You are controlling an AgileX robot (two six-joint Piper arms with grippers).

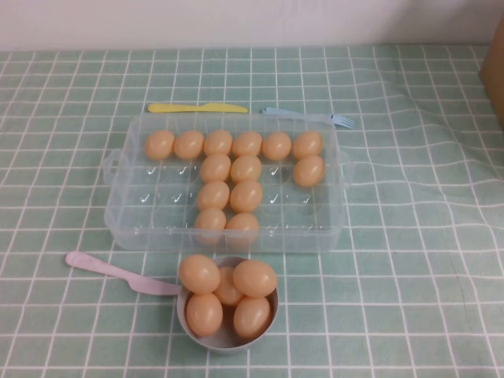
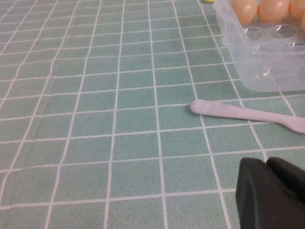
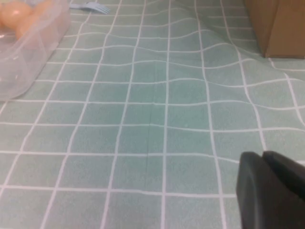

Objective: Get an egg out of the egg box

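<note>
The clear plastic egg box (image 1: 126, 206) stands mid-table and holds several peach-orange eggs (image 1: 246, 196) in its back row and two middle columns. Its corner with eggs shows in the left wrist view (image 2: 252, 62) and in the right wrist view (image 3: 28, 52). My left gripper (image 2: 268, 164) is shut and empty, low over the cloth to the left of the box. My right gripper (image 3: 263, 157) is shut and empty, over the cloth to the right of the box. Neither gripper shows in the high view.
A small grey bowl (image 1: 226, 340) with several eggs stands in front of the box. A pink knife (image 1: 110, 271) lies left of the bowl (image 2: 248, 112). A yellow knife (image 1: 197, 108) and blue fork (image 1: 315, 116) lie behind the box. A brown box (image 3: 279, 24) stands far right.
</note>
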